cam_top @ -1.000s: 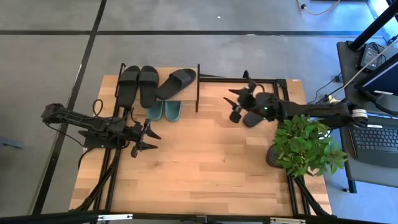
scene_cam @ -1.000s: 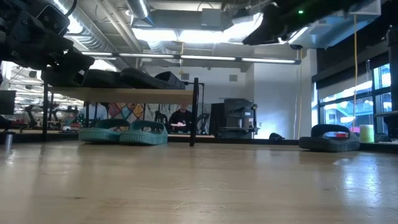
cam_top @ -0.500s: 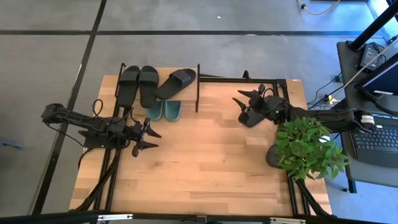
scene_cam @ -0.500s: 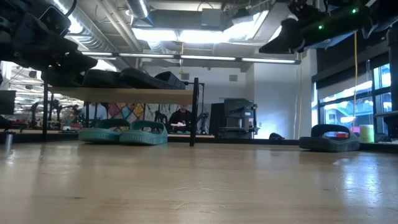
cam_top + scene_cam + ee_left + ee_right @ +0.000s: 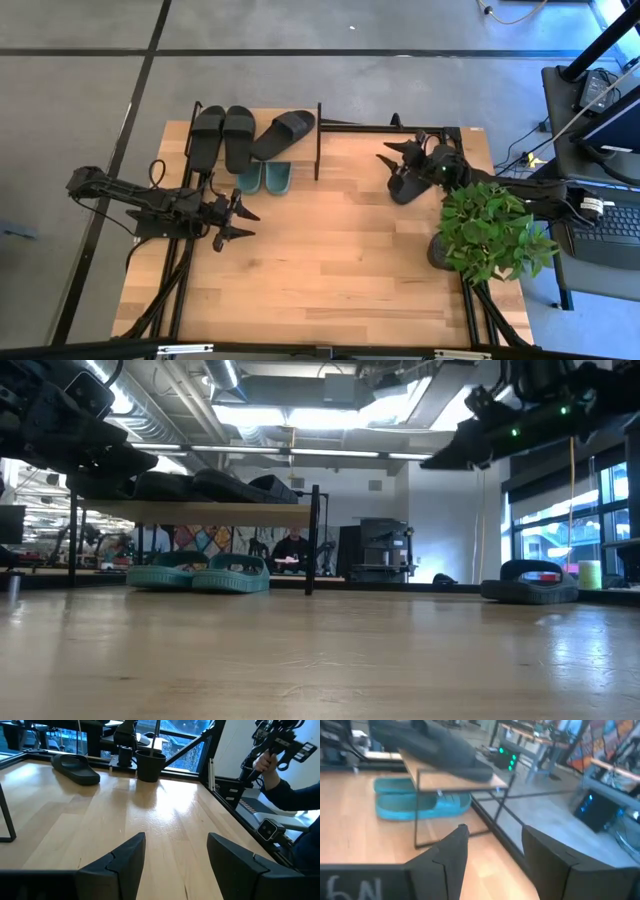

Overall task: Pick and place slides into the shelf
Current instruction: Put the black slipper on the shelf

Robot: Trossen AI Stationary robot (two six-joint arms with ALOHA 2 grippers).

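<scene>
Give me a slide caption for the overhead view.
Three matte black slides top the wood-topped shelf; right gripper hovers over the fourth.

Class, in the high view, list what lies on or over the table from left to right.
left gripper → shelf holding the slides → lone black slide under the right gripper → plant.

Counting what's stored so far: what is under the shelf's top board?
Two green slides sit side by side on the table under the shelf, heels poking out in front. From above, the board and black slides cover their toe halves.
</scene>
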